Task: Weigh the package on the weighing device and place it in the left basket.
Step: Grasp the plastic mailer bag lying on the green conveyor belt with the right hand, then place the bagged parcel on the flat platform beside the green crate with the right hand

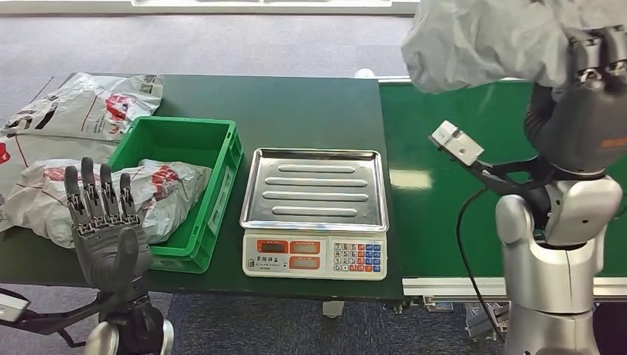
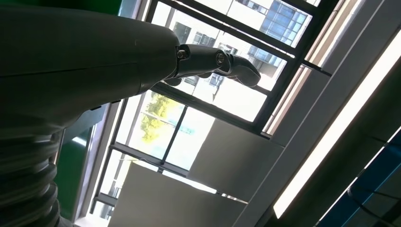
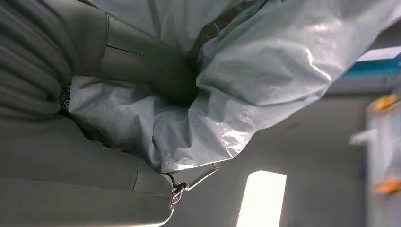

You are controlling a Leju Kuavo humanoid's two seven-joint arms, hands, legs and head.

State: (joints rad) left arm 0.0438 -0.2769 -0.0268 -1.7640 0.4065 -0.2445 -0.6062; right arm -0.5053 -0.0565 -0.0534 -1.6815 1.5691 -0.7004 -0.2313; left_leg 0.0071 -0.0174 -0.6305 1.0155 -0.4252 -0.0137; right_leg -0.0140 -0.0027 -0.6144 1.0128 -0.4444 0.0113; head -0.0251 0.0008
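My right hand [image 1: 595, 63] is raised high at the upper right and grips a grey plastic package [image 1: 480, 41], held in the air above the green conveyor [image 1: 444, 214]. The right wrist view shows the package [image 3: 265, 80] crumpled against the hand [image 3: 146, 71]. The scale [image 1: 315, 214] with its bare steel tray stands at the table's middle. To its left is the green basket [image 1: 222, 140], with a white and red package [image 1: 166, 188] lying in it and over its left rim. My left hand [image 1: 107, 229] is upright at the lower left, fingers straight, holding nothing; the fingers [image 2: 213, 59] point at a ceiling.
More white and red packages [image 1: 89, 103] lie on the dark table left of the basket. The conveyor's near rail [image 1: 458, 287] runs along the right front. A white camera block [image 1: 457, 142] juts from my right forearm.
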